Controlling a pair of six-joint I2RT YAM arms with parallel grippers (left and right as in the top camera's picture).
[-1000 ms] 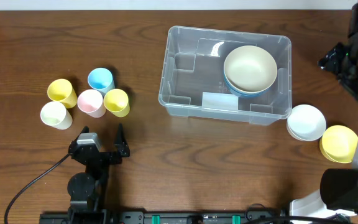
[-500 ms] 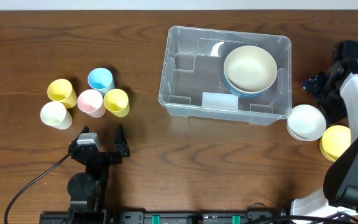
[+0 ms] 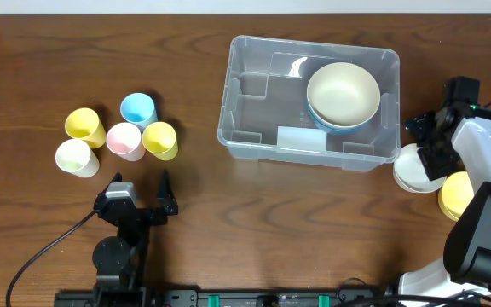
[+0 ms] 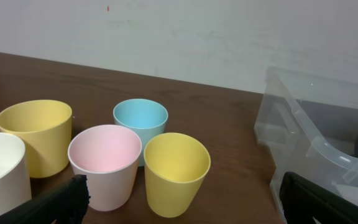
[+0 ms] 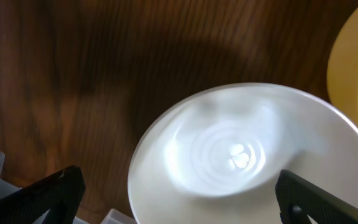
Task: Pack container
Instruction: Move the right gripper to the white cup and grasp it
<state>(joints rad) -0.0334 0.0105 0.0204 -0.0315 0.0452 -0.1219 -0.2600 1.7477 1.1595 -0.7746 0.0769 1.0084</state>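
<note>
Swinging in from the table's far right edge, the right gripper [image 3: 429, 143] now hangs over the white bowl [image 3: 407, 175]; nothing else has shifted. The container [image 3: 250, 107] sits on the wooden table [image 3: 228, 222] at the upper middle of the overhead view, long side running left to right. Its right half holds a cream bowl [image 3: 343, 92] nested in a blue bowl [image 3: 331, 126], of which only a sliver of rim shows. A whitish label [image 3: 302, 138] lies against the near wall, and the left half shows only bare floor and moulded ribs.

Just beside the container's right end, on the table, stands the white bowl, with nothing in it. A yellow bowl [image 3: 452, 198] touches or nearly touches it on the outer side. The right wrist view looks straight down into the white bowl, with the gripper's fingers [image 5: 51, 193] spread wide at either lower corner and pinching nothing.

Well to the container's left, five cups stand upright in a tight cluster: a blue cup [image 3: 138, 108], a pink cup [image 3: 124, 140], a white cup [image 3: 76, 157] and two yellow cups [image 3: 84, 125], one at each end.

Nearer than the cups, the left gripper [image 3: 141, 183] hangs still above the table with its fingers spread apart and nothing between them.
</note>
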